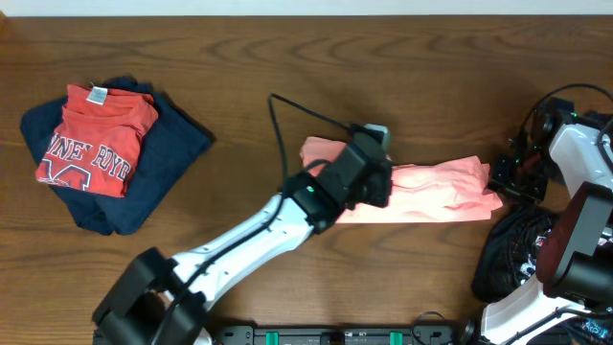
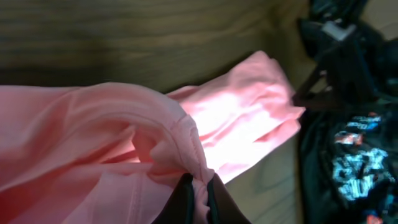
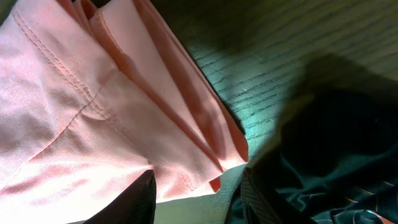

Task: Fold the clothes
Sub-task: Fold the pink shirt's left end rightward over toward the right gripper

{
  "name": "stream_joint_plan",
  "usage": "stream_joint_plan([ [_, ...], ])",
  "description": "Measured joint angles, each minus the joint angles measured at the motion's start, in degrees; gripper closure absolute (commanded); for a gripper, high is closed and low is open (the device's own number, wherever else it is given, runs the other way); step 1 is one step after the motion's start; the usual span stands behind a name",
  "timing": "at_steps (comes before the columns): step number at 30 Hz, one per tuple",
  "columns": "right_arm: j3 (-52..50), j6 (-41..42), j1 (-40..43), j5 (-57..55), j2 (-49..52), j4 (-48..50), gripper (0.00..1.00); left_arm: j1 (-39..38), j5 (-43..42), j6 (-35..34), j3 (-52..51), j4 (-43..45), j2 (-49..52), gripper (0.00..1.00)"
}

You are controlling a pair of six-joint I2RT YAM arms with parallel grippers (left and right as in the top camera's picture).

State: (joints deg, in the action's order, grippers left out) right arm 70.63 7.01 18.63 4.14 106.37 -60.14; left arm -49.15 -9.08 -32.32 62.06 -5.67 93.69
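Note:
A pink garment (image 1: 431, 192) lies stretched across the table's middle right, folded lengthwise. My left gripper (image 1: 378, 182) is over its left part and is shut on a bunched fold of the pink fabric (image 2: 200, 186). My right gripper (image 1: 500, 184) is at the garment's right end, open, its fingers (image 3: 196, 193) astride the pink hem (image 3: 124, 124) without clamping it. A folded stack, a red printed shirt (image 1: 96, 139) on a navy garment (image 1: 158, 163), lies at the far left.
A dark pile of clothes (image 1: 512, 254) lies at the right edge beside the right arm; it shows in the right wrist view (image 3: 336, 155) and left wrist view (image 2: 348, 143). A black cable (image 1: 287, 125) loops above the left arm. Wooden table (image 1: 287, 48) surrounds it.

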Motion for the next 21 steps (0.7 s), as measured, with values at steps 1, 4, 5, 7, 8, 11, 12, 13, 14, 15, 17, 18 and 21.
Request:
stream_joint_plan([
  [1,0.0,0.0,0.0,0.0,0.0,0.0,0.57,-0.5,0.0,-0.5,0.0,0.8,0.4,0.94],
  [4,0.0,0.0,0.0,0.0,0.0,0.0,0.57,-1.6,0.0,-1.2,0.0,2.9,1.7,0.94],
  [5,0.0,0.0,0.0,0.0,0.0,0.0,0.57,-1.9,0.0,-1.6,0.0,3.3,2.3,0.94],
  [7,0.0,0.0,0.0,0.0,0.0,0.0,0.57,-2.3,0.0,-2.7,0.0,3.7,3.5,0.94],
  [8,0.0,0.0,0.0,0.0,0.0,0.0,0.57,-2.4,-0.1,-3.3,0.0,3.9,4.0,0.94],
  [11,0.0,0.0,0.0,0.0,0.0,0.0,0.57,-2.4,-1.3,-4.2,0.0,7.0,6.0,0.73],
  [12,0.0,0.0,0.0,0.0,0.0,0.0,0.57,-2.4,-1.6,-4.3,0.0,8.3,6.3,0.61],
  [13,0.0,0.0,0.0,0.0,0.0,-0.1,0.57,-2.4,-2.2,-4.0,0.0,10.2,6.5,0.49],
  [14,0.0,0.0,0.0,0.1,0.0,-0.1,0.57,-2.4,-3.2,-3.2,-0.1,12.2,6.5,0.44],
  [15,0.0,0.0,0.0,0.1,0.0,-0.2,0.57,-2.3,-4.3,-2.8,0.0,14.0,6.5,0.43],
  [17,0.0,0.0,0.0,0.2,0.0,-0.2,0.56,-1.8,-6.9,-1.2,0.0,16.1,5.7,0.43],
  [18,0.0,0.0,0.0,0.2,0.0,-0.3,0.55,-1.4,-7.6,-0.7,0.0,16.1,5.1,0.43],
  [21,0.0,-0.1,0.0,1.1,0.0,-0.3,0.53,1.3,-9.5,1.2,-0.1,13.1,1.6,0.43],
])
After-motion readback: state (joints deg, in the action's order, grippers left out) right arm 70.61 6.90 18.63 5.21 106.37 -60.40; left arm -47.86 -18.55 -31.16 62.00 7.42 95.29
